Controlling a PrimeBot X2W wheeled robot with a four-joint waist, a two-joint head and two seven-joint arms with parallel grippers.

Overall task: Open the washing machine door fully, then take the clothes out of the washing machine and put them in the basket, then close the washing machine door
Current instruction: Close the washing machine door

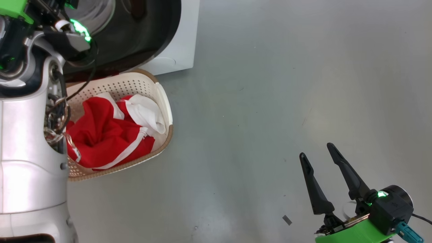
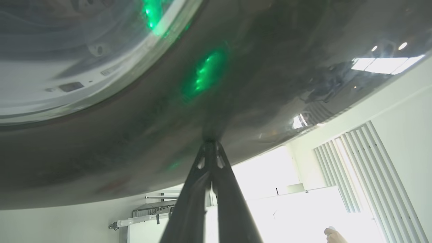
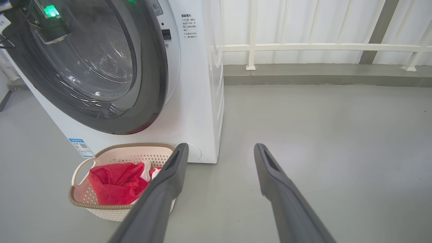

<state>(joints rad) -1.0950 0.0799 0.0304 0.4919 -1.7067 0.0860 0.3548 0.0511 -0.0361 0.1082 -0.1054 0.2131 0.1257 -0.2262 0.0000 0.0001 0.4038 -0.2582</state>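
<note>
Head view, closing step: clothes [image 1: 104, 135] lie in the basket [image 1: 135, 84], left pincer [image 2: 210, 145] on the washing machine door [image 2: 253, 84].
Nearest, the right pincer [image 1: 316, 150] hangs over the floor [image 1: 256, 101], fingers apart and empty, likely parked clear of the work. Beyond it the basket sits just before the washing machine [image 3: 199, 111], under the door, a short drop from its mouth. Farthest, the left pincer, fingers together, sets its tips on the door's glossy black rim, a closed point suited to pushing; the door looks nearly shut.
</note>
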